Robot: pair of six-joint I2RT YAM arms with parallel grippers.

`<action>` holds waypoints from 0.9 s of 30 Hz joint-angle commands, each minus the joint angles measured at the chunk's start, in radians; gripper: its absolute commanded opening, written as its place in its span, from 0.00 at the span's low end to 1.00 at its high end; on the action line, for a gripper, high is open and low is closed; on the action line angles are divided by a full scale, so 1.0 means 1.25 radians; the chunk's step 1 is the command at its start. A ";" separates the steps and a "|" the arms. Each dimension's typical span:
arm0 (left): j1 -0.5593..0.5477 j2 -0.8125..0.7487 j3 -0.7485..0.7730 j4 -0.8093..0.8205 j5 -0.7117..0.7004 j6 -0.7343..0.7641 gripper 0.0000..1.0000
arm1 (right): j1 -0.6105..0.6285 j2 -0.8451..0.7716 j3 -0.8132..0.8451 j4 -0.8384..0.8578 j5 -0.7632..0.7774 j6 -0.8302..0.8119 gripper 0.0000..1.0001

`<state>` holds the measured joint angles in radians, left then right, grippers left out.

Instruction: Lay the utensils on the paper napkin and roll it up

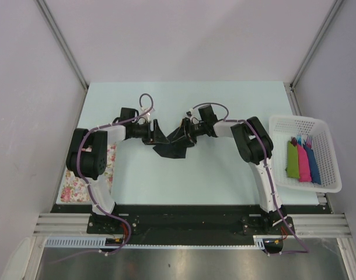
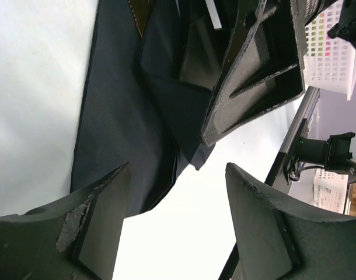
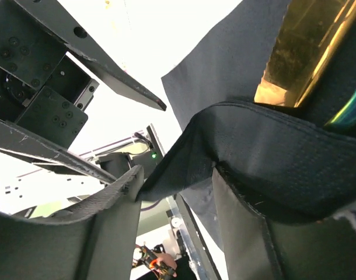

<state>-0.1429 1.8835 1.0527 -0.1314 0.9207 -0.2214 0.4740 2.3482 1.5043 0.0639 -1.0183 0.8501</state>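
Now, both grippers meet at the black napkin point(image 1: 171, 149) in the middle of the table point(image 1: 224, 175).
Left gripper point(image 2: 177, 169): jaws wide apart, holding nothing, the napkin's corner just ahead of them. Right gripper point(image 3: 177, 169): a raised fold spans the gap between its fingers; pinched or only propped, cannot tell. A yellow utensil point(image 3: 295, 52) peeks from that fold.

The paper napkin point(image 3: 271, 151) runs between my right tool's fingers, so I cannot tell whether the tool pinches the sheet. Just beyond that tool the utensils point(image 3: 309, 46) show only as a gold piece and a rainbow-sheened piece, cut by the picture's edges; the rest lies inside the folds. From above they are hidden entirely. My left tool point(image 2: 177, 169) has its finger bases cropped at the bottom edge.
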 commanded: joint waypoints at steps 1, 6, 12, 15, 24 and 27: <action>-0.006 -0.024 -0.016 0.085 0.032 -0.063 0.71 | -0.005 0.028 0.004 0.020 0.037 0.016 0.57; -0.016 -0.010 -0.020 0.101 0.024 -0.096 0.71 | -0.006 0.031 0.004 0.036 0.034 0.034 0.58; -0.016 -0.006 -0.041 0.157 0.044 -0.135 0.71 | -0.002 0.032 -0.001 0.040 0.033 0.046 0.74; -0.016 -0.011 -0.053 0.143 0.039 -0.116 0.71 | -0.005 0.032 -0.006 0.048 0.033 0.051 0.72; -0.027 0.031 -0.019 0.126 -0.025 -0.120 0.59 | -0.004 0.036 -0.017 0.067 0.033 0.066 0.61; -0.042 0.047 -0.002 0.128 -0.027 -0.121 0.52 | -0.005 0.038 -0.018 0.068 0.033 0.067 0.59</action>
<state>-0.1680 1.9182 1.0000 0.0147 0.8974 -0.3679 0.4709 2.3573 1.4979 0.1474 -1.0290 0.9356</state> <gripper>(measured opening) 0.556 0.596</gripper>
